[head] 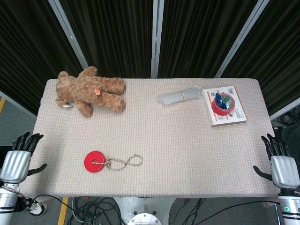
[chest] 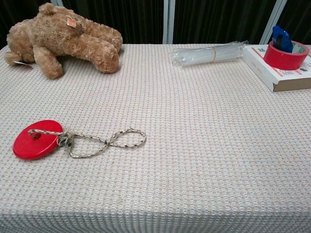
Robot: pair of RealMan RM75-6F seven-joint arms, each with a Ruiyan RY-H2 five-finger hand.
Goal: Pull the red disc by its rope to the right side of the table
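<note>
Both hands, left point(head: 16, 157) and right point(head: 280, 161), hang open, holding nothing; disc point(head: 95, 161) and rope point(head: 124, 162) lie at 7 o'clock.

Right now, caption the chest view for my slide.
Red disc with looped rope lies left; teddy bear behind.

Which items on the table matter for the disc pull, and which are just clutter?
Job:
- red disc, near the table's left front
- rope, tied to the disc, looped out to its right
- left hand and right hand, both off the table edges, holding nothing

Lying about:
- teddy bear
- bundle of clear tubes
- red tape roll on a flat box
</note>
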